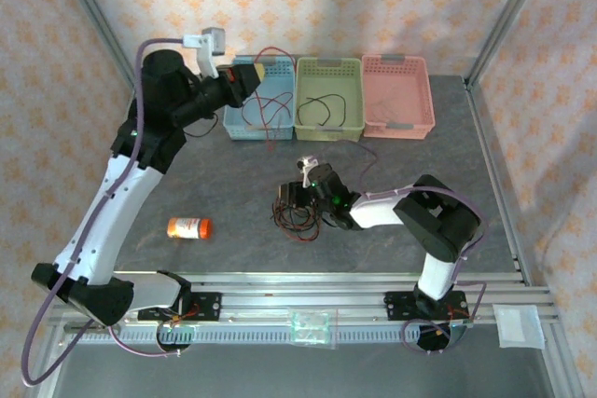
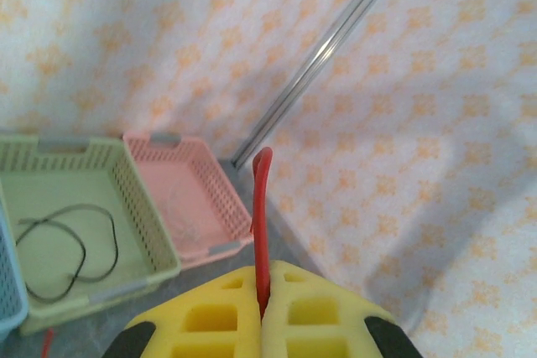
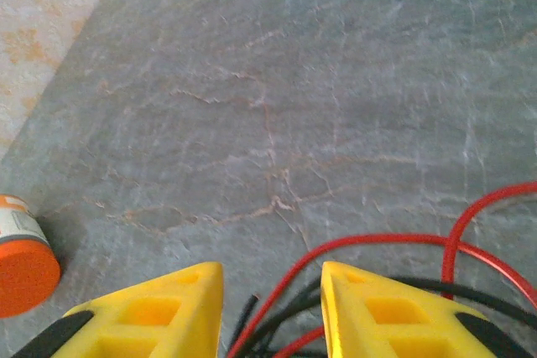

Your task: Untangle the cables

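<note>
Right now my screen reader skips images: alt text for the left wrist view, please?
Left gripper, yellow jaws shut on a red cable sticking up between them; behind, a green basket holding a black cable, beside a pink basket.

An orange pill bottle (image 1: 189,227) lay on the grey table (image 1: 233,184). A blue basket (image 1: 256,130), a green basket (image 1: 326,130) and a pink basket (image 1: 399,128) stood side by side at its far edge.
</note>
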Action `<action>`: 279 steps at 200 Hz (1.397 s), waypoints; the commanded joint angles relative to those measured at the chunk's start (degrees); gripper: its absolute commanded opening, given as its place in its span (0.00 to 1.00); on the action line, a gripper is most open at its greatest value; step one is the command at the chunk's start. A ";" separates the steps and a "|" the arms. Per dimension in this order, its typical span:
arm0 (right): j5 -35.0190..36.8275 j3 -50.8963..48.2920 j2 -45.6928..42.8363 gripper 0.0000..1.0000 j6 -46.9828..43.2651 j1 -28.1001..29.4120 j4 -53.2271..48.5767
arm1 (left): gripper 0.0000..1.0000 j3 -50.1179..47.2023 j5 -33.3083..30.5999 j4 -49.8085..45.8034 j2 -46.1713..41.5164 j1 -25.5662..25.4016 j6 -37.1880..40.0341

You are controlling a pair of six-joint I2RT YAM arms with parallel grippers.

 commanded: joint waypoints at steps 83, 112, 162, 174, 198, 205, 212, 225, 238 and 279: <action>2.77 -4.04 -14.68 0.68 -0.38 0.08 -5.88 | 0.00 12.28 -14.79 -9.39 3.68 0.68 11.24; 6.31 -1.91 -22.15 0.69 -2.88 0.13 -12.55 | 0.00 11.93 -16.40 -7.77 6.64 0.76 12.33; 16.37 5.51 -28.43 0.73 -3.79 0.13 -24.87 | 0.00 11.49 -20.70 -4.25 12.90 0.86 15.04; 18.14 7.02 -28.72 0.78 -2.00 0.13 -26.22 | 0.00 11.98 -22.88 -4.17 14.84 0.85 16.43; 18.85 7.86 -30.26 0.93 1.76 0.14 -25.33 | 0.00 12.65 -27.52 -3.71 18.80 0.99 19.33; 19.11 7.08 -31.22 1.00 2.79 0.10 -23.79 | 0.00 12.78 -28.31 -3.48 19.97 0.99 20.05; 20.98 6.13 -32.36 1.00 4.97 0.15 -22.76 | 0.00 13.22 -29.07 -3.46 21.30 1.18 20.54; 24.03 5.38 -33.80 1.00 6.65 0.12 -23.39 | 0.00 13.95 -30.27 -2.94 23.56 1.36 21.23; 24.85 5.96 -33.84 1.00 3.62 0.18 -25.20 | 0.00 14.51 -30.81 -2.35 25.65 1.64 21.74; 24.75 5.61 -38.08 1.00 0.16 0.10 -26.93 | 0.00 17.23 -33.36 -0.93 32.51 2.44 22.89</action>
